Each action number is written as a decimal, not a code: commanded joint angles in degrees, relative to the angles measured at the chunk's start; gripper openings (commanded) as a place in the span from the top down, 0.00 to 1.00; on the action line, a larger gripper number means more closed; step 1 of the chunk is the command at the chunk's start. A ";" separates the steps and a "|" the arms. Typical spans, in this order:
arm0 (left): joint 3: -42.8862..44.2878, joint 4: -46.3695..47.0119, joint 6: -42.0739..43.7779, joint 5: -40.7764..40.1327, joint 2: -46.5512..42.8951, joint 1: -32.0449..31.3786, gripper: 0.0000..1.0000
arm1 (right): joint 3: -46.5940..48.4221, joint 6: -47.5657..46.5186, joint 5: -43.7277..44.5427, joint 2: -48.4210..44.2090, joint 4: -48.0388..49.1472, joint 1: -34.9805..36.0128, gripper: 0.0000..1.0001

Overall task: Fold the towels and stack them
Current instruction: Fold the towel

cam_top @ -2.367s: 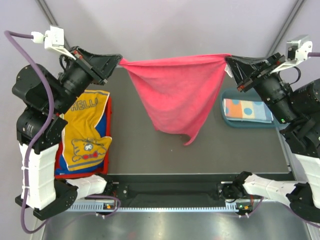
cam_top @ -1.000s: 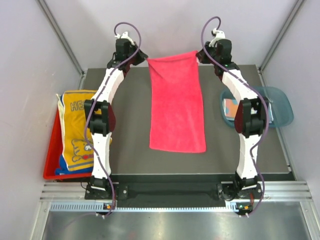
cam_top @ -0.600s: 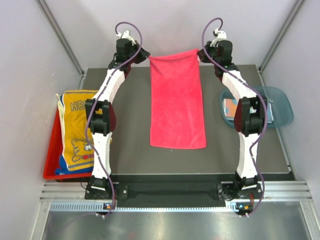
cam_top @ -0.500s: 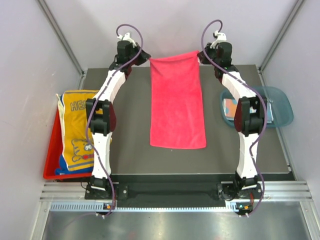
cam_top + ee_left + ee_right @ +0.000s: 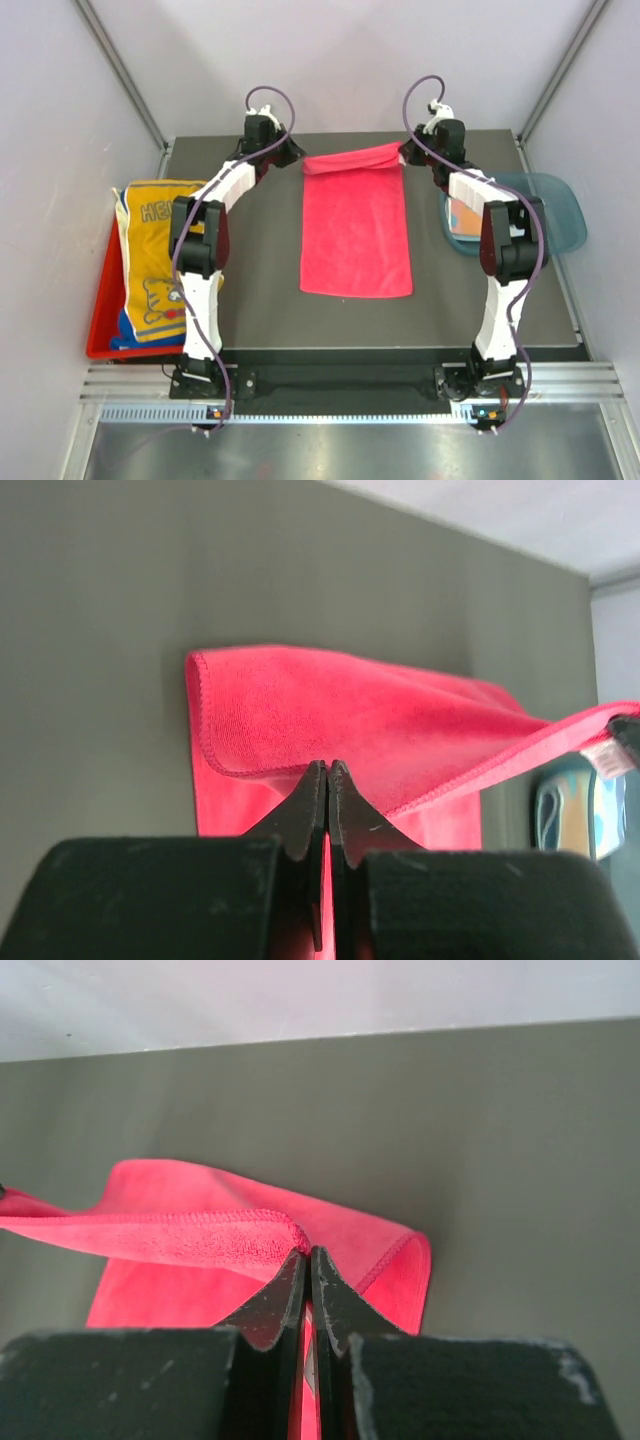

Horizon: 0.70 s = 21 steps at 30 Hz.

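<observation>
A hot pink towel lies lengthwise in the middle of the dark table, its far edge lifted and curled toward the front. My left gripper is shut on the towel's far left corner, and my right gripper is shut on the far right corner. In the left wrist view the pink towel folds over just beyond my gripper. The right wrist view shows the same towel pinched at my gripper. A yellow "HELLO" towel rests at the left. A dotted light blue towel lies at the right.
The yellow towel sits in a red tray at the table's left edge. The dotted towel lies in a translucent teal bin at the right edge. Grey walls close in the back and sides.
Both grippers have come down and toward the front with the towel's far corners. The far edge, stretched flat before, now curls over the rest of the pink towel.
</observation>
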 commanded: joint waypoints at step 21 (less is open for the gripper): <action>-35.50 6.83 -1.02 -5.92 -29.05 -4.89 1.00 | -40.23 6.44 -0.48 -31.76 12.86 0.63 1.00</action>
